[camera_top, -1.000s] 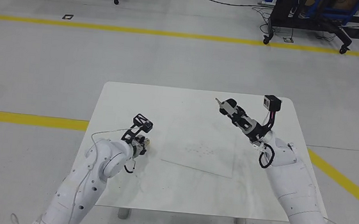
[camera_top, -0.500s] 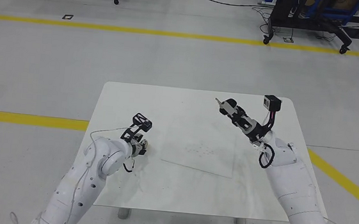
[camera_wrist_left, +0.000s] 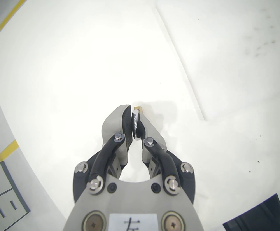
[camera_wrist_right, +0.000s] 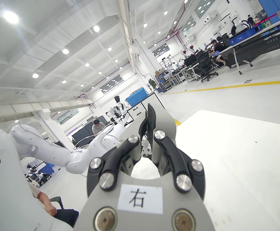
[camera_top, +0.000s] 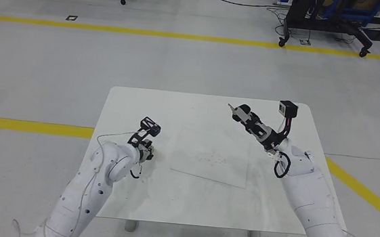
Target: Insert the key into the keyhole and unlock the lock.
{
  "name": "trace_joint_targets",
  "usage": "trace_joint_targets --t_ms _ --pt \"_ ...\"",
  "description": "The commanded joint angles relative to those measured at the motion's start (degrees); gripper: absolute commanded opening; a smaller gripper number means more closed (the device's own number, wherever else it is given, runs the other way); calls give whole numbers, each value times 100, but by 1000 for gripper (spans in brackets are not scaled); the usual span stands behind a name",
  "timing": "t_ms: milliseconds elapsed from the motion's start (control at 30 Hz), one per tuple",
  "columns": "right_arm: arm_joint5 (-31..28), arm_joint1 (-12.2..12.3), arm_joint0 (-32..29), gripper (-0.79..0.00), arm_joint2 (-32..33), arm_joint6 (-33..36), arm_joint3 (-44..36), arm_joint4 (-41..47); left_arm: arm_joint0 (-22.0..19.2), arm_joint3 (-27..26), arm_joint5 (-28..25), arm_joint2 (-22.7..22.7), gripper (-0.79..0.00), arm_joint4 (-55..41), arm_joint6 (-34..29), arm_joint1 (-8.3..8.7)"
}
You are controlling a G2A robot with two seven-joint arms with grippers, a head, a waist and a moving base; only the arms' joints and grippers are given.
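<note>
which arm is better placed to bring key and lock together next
Right, probably: the right gripper hangs free above the table with the key poking out, while the left gripper sits low, clamped on the padlock.

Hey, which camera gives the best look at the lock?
Left wrist view: the lock sits pinched in the left tool, shackle and brass body showing. Top view gives a tiny speck; in the right wrist view it is too small to tell.

Lock (camera_wrist_left: pixel 135 128): silver shackle, brass body; L gripper (camera_wrist_left: pixel 133 112) grey w/ blk pads (camera_wrist_left: pixel 126 125); table (camera_wrist_left: pixel 65 56) white.
</note>
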Motion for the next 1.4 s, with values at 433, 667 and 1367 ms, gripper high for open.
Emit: trace_joint_targets --t_ms 433,667,1367 --pt "0 0 0 -785 0 0 0 0 -32 -425 -321 -286 -785 -879 231 2" --pt "0 0 0 -785 0 0 0 0 92 -742 -587 -467 -785 -1194 402 35" --pt "369 -316 647 -785 -833 -996 790 573 -1217 1929 -483 -406 -785 -7140 -76 -300"
